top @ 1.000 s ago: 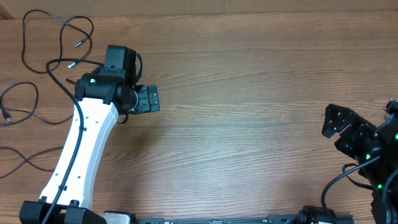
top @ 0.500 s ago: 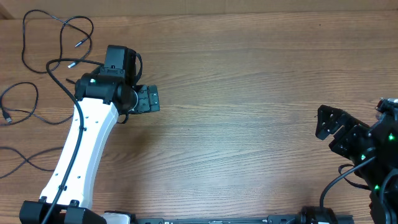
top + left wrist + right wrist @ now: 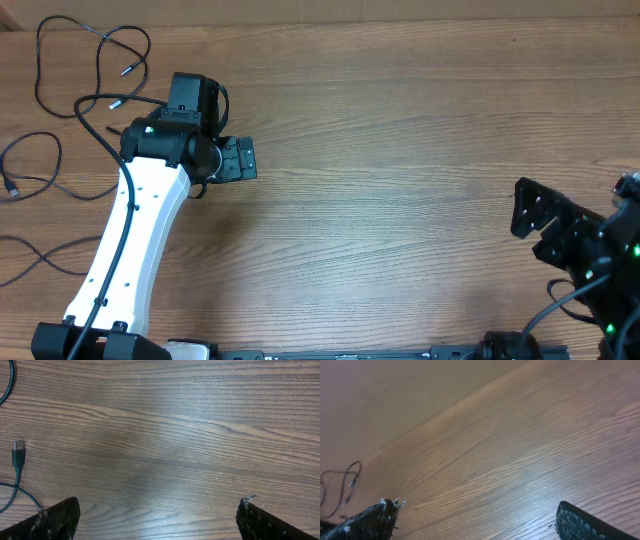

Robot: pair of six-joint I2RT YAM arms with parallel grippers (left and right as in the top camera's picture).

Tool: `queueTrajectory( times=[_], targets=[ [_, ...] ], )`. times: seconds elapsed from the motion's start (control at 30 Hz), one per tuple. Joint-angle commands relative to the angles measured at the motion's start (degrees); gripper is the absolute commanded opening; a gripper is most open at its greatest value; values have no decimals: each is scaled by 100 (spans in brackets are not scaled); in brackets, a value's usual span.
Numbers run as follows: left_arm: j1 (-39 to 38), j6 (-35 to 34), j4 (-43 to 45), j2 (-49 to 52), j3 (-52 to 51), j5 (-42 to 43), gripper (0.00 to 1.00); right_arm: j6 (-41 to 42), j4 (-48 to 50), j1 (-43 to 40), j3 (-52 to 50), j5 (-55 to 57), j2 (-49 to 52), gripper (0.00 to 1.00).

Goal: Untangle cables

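The cables lie as loose thin black strands at the table's far left in the overhead view. One looped strand with silver tips is at the back left, a second with a plug is at the left edge, and a third crosses itself nearer the front. My left gripper is open over bare wood to the right of them. In the left wrist view a USB plug lies left of the open left gripper. My right gripper is open at the far right and holds nothing. The right wrist view shows the right gripper open, with cable loops far off.
The white left arm stretches from the front edge toward the cables, with its own thicker black cable running along it. The wooden table spans the view, and its back edge runs along the top.
The right gripper has shifted slightly left and then toward the front edge, staying open. The left arm and the cables have not moved.
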Motion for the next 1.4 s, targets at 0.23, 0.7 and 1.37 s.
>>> queueTrajectory(
  times=[0.23, 0.7, 1.37],
  targets=[
    [26, -81, 20, 35, -48, -55, 100, 24, 9, 643, -31, 48, -581, 100],
    [26, -81, 22, 35, -48, -55, 100, 24, -138, 647, -31, 48, -682, 100],
    [26, -81, 20, 35, -48, -55, 100, 24, -555, 647, -31, 48, -682, 100]
  ],
)
